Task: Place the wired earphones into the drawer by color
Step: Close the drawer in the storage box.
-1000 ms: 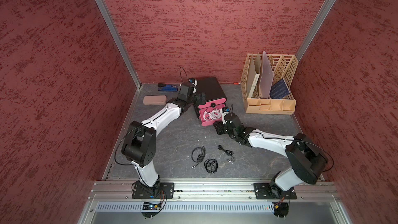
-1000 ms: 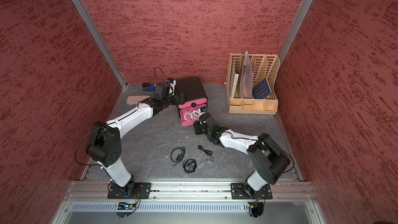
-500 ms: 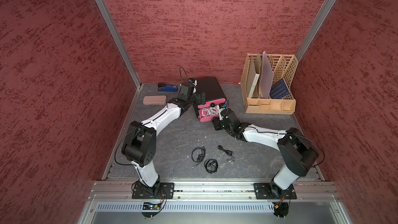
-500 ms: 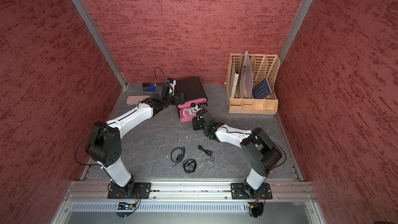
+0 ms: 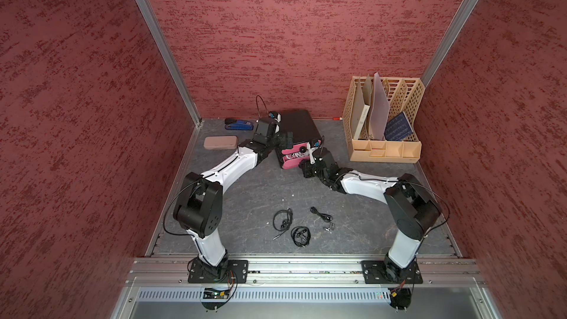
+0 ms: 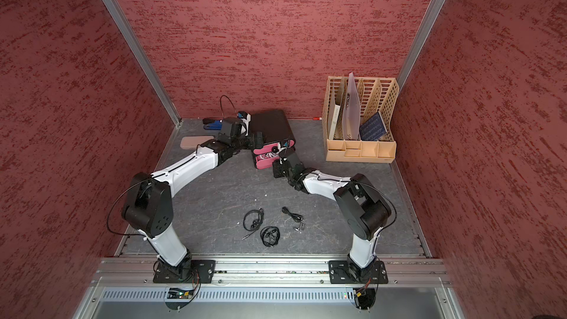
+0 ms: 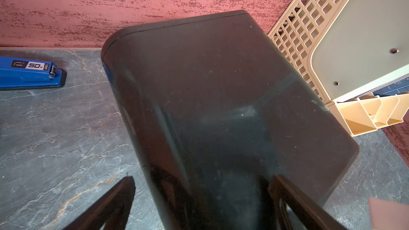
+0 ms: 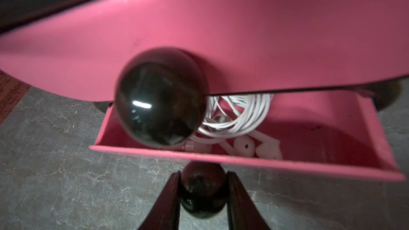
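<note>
Stapler [image 7: 28, 71], blue, lies by the back wall at far left. Next, my left gripper [image 7: 202, 181] stands with its jaws spread wide, one finger past the left edge of the black cabinet [image 7: 210, 85], the other over its top; whether they touch it I cannot tell. At the cabinet's front the middle drawer [image 8: 243, 162] sits partly pulled out, with white earphones [image 8: 239, 118] coiled inside. My right gripper [image 8: 203, 174] is clamped on that drawer's round knob [image 8: 202, 192]. Three black earphones [image 5: 299, 236] lie loose on the floor, nearer my bases. A beige file rack [image 5: 383, 151] stands far right.
</note>
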Controlling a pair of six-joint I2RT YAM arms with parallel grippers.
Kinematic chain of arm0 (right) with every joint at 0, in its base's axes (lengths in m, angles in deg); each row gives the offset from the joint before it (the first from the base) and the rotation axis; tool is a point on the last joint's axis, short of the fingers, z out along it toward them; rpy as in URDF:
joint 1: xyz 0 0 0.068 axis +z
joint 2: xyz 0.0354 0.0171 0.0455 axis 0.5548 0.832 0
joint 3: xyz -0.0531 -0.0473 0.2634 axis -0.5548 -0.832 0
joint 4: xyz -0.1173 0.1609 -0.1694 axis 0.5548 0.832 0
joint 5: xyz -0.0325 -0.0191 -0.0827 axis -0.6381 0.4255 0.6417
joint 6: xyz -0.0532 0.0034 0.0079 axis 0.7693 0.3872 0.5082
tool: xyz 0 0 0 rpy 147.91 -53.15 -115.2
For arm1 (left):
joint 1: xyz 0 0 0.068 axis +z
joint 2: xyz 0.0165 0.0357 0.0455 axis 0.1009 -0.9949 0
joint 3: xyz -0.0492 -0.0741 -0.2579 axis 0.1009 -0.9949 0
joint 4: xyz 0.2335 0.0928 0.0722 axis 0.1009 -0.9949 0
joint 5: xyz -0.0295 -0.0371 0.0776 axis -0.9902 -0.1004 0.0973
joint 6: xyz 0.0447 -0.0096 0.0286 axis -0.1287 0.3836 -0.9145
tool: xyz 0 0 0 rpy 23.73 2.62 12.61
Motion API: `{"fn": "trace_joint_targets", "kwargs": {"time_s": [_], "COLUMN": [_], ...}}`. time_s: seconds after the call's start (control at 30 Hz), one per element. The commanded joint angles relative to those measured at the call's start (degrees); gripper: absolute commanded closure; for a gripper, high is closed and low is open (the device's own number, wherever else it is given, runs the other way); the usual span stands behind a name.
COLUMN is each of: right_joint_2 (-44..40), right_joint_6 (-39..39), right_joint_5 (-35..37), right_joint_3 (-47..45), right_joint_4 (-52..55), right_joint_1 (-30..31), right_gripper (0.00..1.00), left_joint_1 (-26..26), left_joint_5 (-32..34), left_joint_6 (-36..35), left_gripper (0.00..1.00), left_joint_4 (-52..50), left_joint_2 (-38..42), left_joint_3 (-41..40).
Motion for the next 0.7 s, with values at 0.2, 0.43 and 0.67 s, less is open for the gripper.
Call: {"fn": "trace_joint_targets", "kwargs": {"time_s": [0.2, 0.43, 0.67], "right_joint_2": [2.42, 4.25, 5.03], "right_joint_6": [1.48, 1.36, 1.11], "right_joint_5": [-1.81, -2.07, -2.91], "right_joint_3": [6.18, 7.38, 7.51], "right_joint_4": [-13.09, -14.95, -16.63], "right_joint_1": [-1.07, -1.6, -2.26], "right_gripper": [0.68, 0.67, 0.67], "left_joint_1": [-0.61, -0.25, 0.17], "left_joint_5": [0.07, -0.16, -0.98], "left_joint_6": [-0.39, -0.14, 0.45], "left_gripper": [0.0, 0.0, 0.0], "left_joint_4": [-3.4, -3.4, -3.38], "left_joint_2": [-1.0, -0.32, 0.12], "left_joint_3": [-0.02, -0.17, -0.15]}}
